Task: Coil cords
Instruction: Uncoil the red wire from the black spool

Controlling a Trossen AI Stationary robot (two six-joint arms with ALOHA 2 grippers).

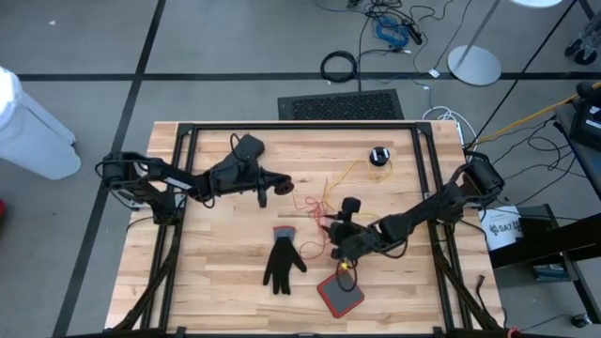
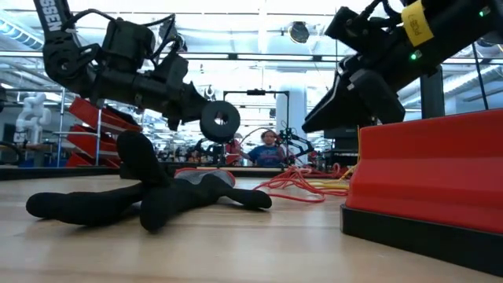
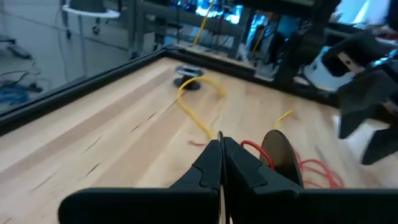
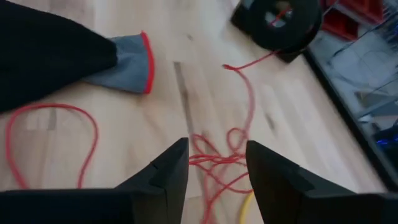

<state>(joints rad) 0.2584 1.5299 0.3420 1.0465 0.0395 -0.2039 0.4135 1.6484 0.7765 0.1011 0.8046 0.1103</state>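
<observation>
A tangled red cord (image 1: 310, 205) lies mid-table and runs up to a small black round puck (image 2: 218, 119). That puck hangs clear of the wood at the tip of my left gripper (image 3: 222, 148), which is shut. A yellow cord (image 1: 349, 174) curves across the boards to a second puck (image 1: 378, 156), which lies flat near the far edge. My right gripper (image 4: 217, 163) stands open just above the red tangle (image 4: 217, 158), with nothing between its fingers. My left gripper comes in nearly level from the table's left, its fingers closed together. The black puck (image 3: 281, 155) sits right beside their tips, lifted clear, with the red cord (image 3: 252, 149) leading onto it. The fingers hide the spot where they meet it, so I cannot tell which part they have.
A black glove (image 1: 282, 261) with a grey, red-edged cuff (image 4: 127, 65) lies near the table's middle front. A flat red block (image 1: 339, 294) on a black base sits near the front edge. Black frame rails (image 1: 188, 188) run along the table's sides. A person (image 2: 269, 149) shows far behind.
</observation>
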